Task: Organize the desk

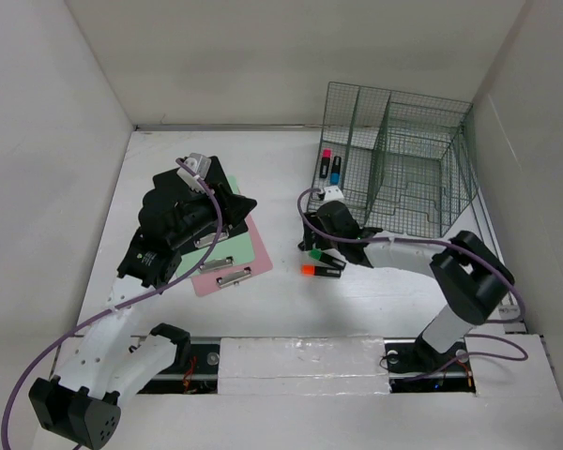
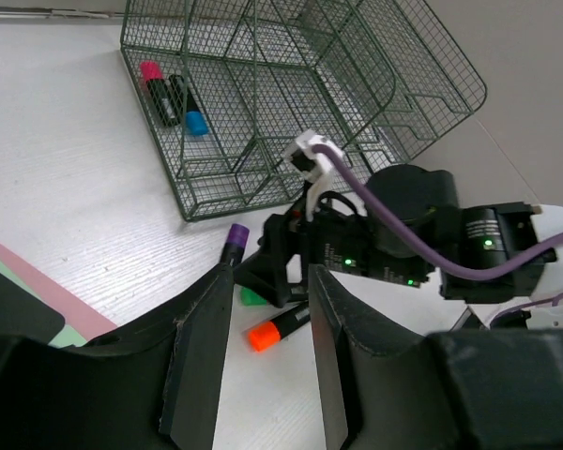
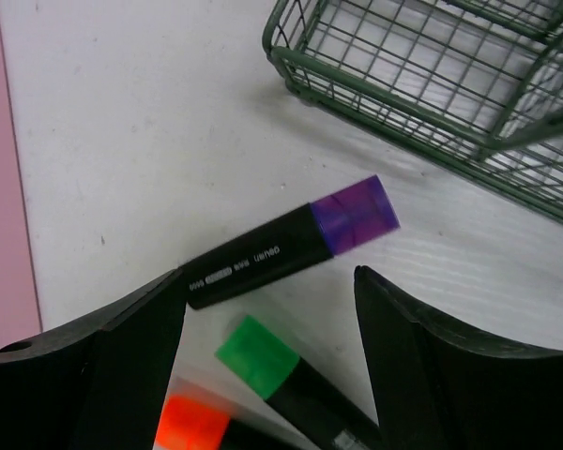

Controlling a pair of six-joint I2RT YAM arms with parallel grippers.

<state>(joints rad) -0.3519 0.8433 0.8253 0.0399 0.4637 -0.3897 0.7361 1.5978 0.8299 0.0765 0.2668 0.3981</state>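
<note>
On the white desk (image 1: pixel 281 178) lie three black highlighters close together. Their caps are purple (image 3: pixel 355 216), green (image 3: pixel 256 356) and orange (image 3: pixel 190 424). My right gripper (image 3: pixel 269 277) hangs open just over them, its fingers either side of the purple-capped one and touching none. From above, the right gripper (image 1: pixel 317 247) covers the purple one, while the green cap (image 1: pixel 313 253) and orange cap (image 1: pixel 308 270) show. My left gripper (image 1: pixel 239 204) is raised over three clipboards. In the left wrist view the left gripper (image 2: pixel 269 272) is open with nothing between its fingers.
A green wire-mesh rack (image 1: pixel 399 155) stands at the back right, with a pink-capped marker (image 1: pixel 326 161) and a blue-capped marker (image 1: pixel 336 169) in its left compartment. A pink clipboard, a green clipboard and a black clipboard lie overlapped at centre left. White walls enclose the desk.
</note>
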